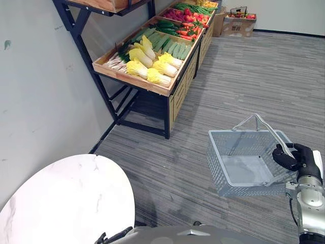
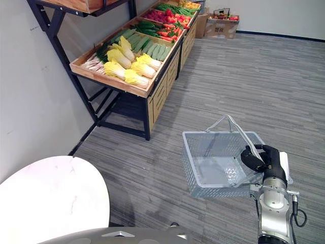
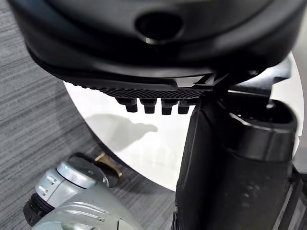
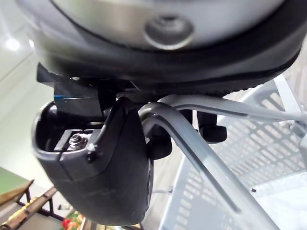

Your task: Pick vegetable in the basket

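Observation:
A grey plastic basket [image 1: 218, 152] hangs empty above the floor at the lower right, one handle [image 1: 265, 126] raised. My right hand [image 1: 294, 156] is shut on that handle [image 4: 206, 153], thumb and fingers curled round the bar. Vegetables lie on a wooden shelf stand [image 1: 133, 81] at the far left: yellow-green cabbages [image 1: 152, 63], cucumbers [image 1: 172, 47], red peppers [image 1: 190, 20] and green beans [image 1: 195, 7] further back. The basket is well short of the stand. My left hand [image 3: 158, 91] hangs low over the white table with relaxed fingers, holding nothing.
A round white marble table [image 1: 61, 203] stands close at the lower left. The stand runs along a grey wall [image 1: 40, 91] on black metal legs. A cardboard box [image 1: 237, 24] sits at the far back. Striped grey floor [image 1: 254, 76] lies open between basket and stand.

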